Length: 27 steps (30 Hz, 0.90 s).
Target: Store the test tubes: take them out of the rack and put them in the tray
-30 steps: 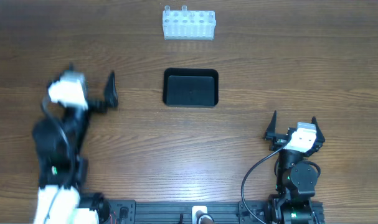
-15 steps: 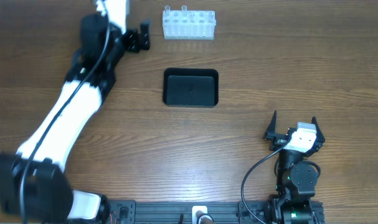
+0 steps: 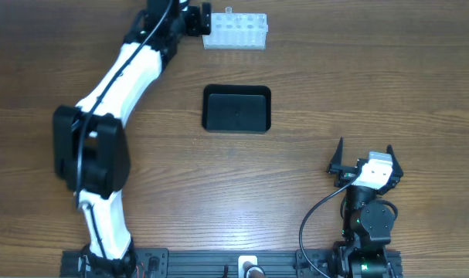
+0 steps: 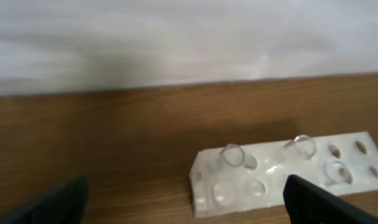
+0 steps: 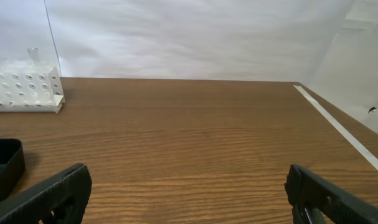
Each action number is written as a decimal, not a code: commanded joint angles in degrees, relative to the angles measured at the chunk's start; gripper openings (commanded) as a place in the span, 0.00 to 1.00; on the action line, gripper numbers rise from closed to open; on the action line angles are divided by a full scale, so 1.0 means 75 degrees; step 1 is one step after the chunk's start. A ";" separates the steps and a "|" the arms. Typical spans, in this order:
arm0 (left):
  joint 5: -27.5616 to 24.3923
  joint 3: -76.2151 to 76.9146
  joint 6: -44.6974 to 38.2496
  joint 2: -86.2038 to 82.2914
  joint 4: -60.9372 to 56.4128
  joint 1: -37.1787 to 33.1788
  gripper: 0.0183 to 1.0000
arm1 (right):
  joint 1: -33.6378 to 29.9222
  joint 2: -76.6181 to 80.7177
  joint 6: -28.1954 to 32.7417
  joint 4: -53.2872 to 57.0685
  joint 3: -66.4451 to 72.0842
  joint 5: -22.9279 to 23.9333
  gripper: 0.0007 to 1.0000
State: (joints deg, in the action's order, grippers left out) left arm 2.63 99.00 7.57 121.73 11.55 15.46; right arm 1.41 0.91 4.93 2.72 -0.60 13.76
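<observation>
**Test Tube Handling and Grip Point: Condition at Approach**

We found three clear, thin-walled test tubes (image 4: 232, 155) standing upright in the white plastic rack (image 3: 234, 31). Two were in holes toward the end nearest the left gripper (image 3: 199, 19). The rack sat at the far side of the brown wood-grain table (image 3: 373, 77). The black rectangular tray (image 3: 236, 110) lay empty between the rack and the arm bases, near the rack but not touching it.

**Gripper state.** The left gripper was at the rack's end, its fingers spread wide and holding nothing. The right gripper (image 3: 364, 150) was low near its own base, well apart from the tray, also spread wide and empty.

**Handling.** We judged the tubes light, rigid, smooth and likely brittle. Their round walls could slip or twist between flat fingers. We recommended gripping the exposed upper part just below the rim with light pressure, then lifting straight up so the light rack would not rise with the tube. Once laid in the tray, a tube could roll.

**Surroundings.** The table was flat and level. A plain white wall (image 5: 176, 37) rose behind it, and a pale strip (image 5: 338, 124) ran along one side.
</observation>
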 commanded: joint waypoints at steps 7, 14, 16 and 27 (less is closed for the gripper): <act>0.0125 0.0930 0.0259 0.0985 -0.0029 0.0152 1.00 | -0.0047 -0.0035 0.0003 0.0006 0.0038 0.0117 0.99; 0.0268 0.1119 0.0265 0.1346 -0.0184 0.0160 0.99 | -0.0047 -0.0035 0.0006 0.0006 0.0038 0.0117 0.99; 0.0265 0.1119 0.0262 0.1396 -0.0318 0.0169 0.98 | -0.0047 -0.0035 0.0006 0.0009 0.0038 0.0117 0.99; 0.0268 0.1364 0.0256 0.1728 -0.0545 0.0268 0.78 | -0.0047 -0.0035 0.0003 0.0006 0.0038 0.0117 0.99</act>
State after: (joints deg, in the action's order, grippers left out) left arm 3.95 107.22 9.28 133.08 7.70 16.99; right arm 1.41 0.91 4.91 2.70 -0.60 13.76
